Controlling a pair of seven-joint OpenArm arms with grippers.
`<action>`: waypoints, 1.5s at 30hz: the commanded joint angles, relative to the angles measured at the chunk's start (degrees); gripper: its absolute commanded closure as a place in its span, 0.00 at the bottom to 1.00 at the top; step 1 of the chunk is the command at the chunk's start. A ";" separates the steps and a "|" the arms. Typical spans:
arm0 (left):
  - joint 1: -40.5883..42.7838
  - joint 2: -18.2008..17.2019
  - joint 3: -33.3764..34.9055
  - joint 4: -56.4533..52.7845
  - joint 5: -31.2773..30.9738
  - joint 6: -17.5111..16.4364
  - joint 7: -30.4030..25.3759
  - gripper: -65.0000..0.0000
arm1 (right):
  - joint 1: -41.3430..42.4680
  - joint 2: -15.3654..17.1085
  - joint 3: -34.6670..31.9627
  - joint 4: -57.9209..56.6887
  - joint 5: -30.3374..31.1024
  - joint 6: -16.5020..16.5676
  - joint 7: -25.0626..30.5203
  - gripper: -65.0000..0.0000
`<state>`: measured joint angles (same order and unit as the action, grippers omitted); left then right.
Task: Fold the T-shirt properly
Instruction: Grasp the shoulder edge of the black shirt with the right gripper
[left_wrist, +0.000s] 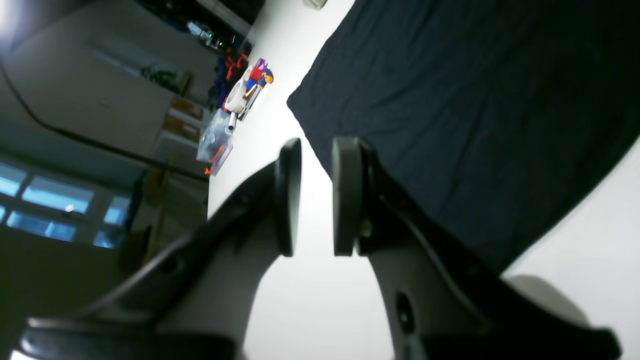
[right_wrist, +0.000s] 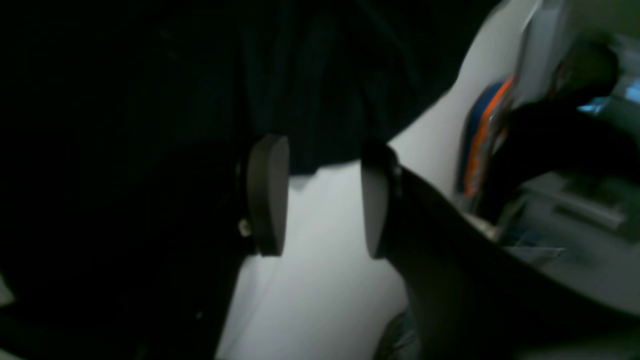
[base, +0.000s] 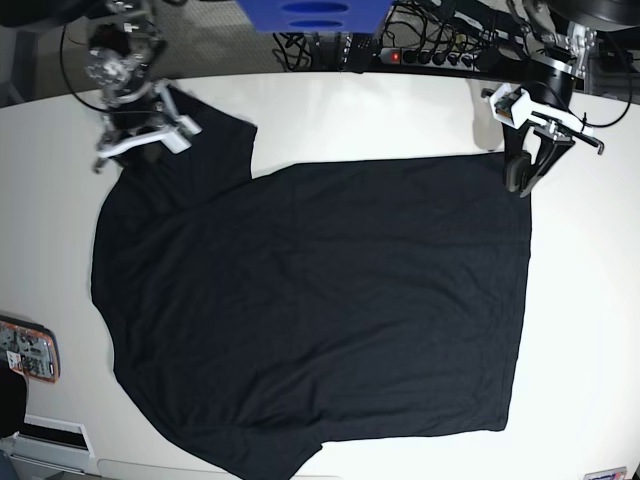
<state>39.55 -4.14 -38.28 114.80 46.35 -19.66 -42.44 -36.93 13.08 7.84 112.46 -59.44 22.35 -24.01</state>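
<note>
the table (base: 590, 330) carries the t-shirt (base: 320, 310), spread flat across its middle. left gripper (left_wrist: 316, 197) hangs over bare table beside the shirt's corner, jaws nearly shut, empty. right gripper (right_wrist: 318, 195) sits at a sleeve edge, jaws apart.

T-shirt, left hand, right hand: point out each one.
T-shirt (base: 320, 310): base view, middle of the flat black body.
left hand (left_wrist: 317, 197): left wrist view, gap between its nearly shut fingertips.
right hand (right_wrist: 324, 197): right wrist view, gap between its open fingertips.
</note>
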 joint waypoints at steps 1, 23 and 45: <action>0.32 -0.91 -0.18 0.93 -1.29 0.98 -1.39 0.83 | -0.57 -0.82 -1.29 1.16 -0.82 -0.77 0.49 0.65; -4.52 -7.42 -0.18 -13.57 -1.91 1.07 -13.08 0.83 | -12.08 -6.53 -13.42 1.34 -7.15 -7.10 -0.39 0.65; -4.61 -9.88 -0.18 -17.27 -1.91 1.15 -13.17 0.83 | -12.44 -6.36 -13.24 0.90 -0.65 -7.18 -4.87 0.65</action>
<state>34.74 -13.34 -38.15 96.77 45.69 -19.31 -54.41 -48.71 6.66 -5.52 112.77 -60.38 15.38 -29.08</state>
